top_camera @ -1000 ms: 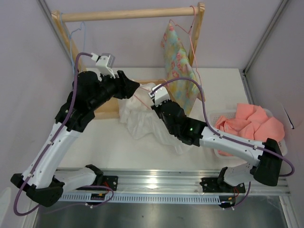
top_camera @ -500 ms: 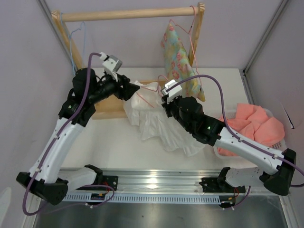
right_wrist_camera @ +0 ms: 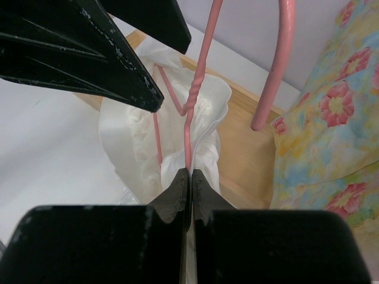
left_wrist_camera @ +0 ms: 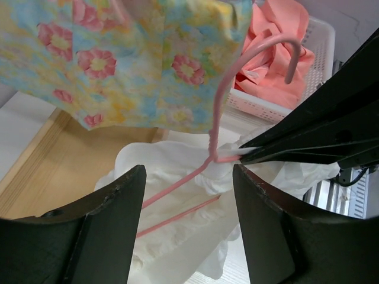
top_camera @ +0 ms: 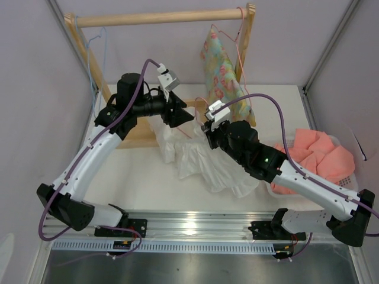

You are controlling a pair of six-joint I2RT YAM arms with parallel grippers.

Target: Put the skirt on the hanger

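Pink wire hanger (right_wrist_camera: 200, 71) pinched on one arm beside twisted neck by right gripper (right_wrist_camera: 189, 177). White skirt (top_camera: 201, 163) bunched around its arms, trailing toward table's front edge. Left gripper (left_wrist_camera: 188, 171) spread wide, holding nothing. Risk: wire swivels in pinch, skirt slides off.

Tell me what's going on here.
The right gripper is pinched shut on one arm of the pink hanger, just beside the neck below its hook. The white skirt is bunched around the hanger's lower wires. The left gripper is open and faces the skirt from the other side, gripping nothing. A floral garment hangs on the wooden rack behind.
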